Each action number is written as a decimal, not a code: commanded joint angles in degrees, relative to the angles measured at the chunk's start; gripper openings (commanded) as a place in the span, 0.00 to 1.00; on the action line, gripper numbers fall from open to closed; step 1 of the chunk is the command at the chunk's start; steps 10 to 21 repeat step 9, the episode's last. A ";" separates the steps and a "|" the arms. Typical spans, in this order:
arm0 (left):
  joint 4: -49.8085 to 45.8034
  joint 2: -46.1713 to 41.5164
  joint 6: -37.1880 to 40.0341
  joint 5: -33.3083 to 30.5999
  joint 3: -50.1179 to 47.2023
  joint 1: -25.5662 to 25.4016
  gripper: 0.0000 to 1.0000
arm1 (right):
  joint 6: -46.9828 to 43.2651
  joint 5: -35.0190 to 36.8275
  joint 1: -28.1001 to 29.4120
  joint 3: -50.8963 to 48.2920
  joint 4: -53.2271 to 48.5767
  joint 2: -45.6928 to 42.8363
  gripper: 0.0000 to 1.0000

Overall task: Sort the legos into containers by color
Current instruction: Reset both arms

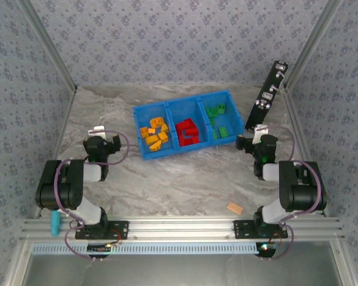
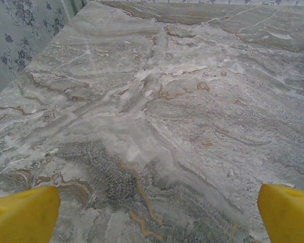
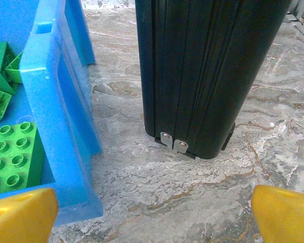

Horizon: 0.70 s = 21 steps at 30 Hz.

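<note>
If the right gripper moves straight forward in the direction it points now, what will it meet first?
Most likely the black oblong device, which stands directly ahead of the open right gripper. The blue tray lies left of that line. Exact depth is unclear.

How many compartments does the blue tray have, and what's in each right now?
3, side by side in the blue tray: the left one holds orange-yellow bricks, the middle one red bricks, the right one green bricks. None looks hidden.
</note>
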 commanded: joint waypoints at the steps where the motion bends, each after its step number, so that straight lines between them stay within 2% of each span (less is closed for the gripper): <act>1: 0.46 -0.41 0.61 0.86 1.09 0.28 1.00 | -0.92 -0.74 -0.17 0.66 0.00 0.51 0.99; 5: -1.00 -0.24 1.38 3.30 1.94 0.36 1.00 | -0.92 -0.72 -0.15 0.71 -0.05 0.53 0.99; 21: -0.22 -0.33 1.57 3.51 1.49 0.36 1.00 | -0.91 -0.71 -0.20 0.69 -0.08 0.52 0.99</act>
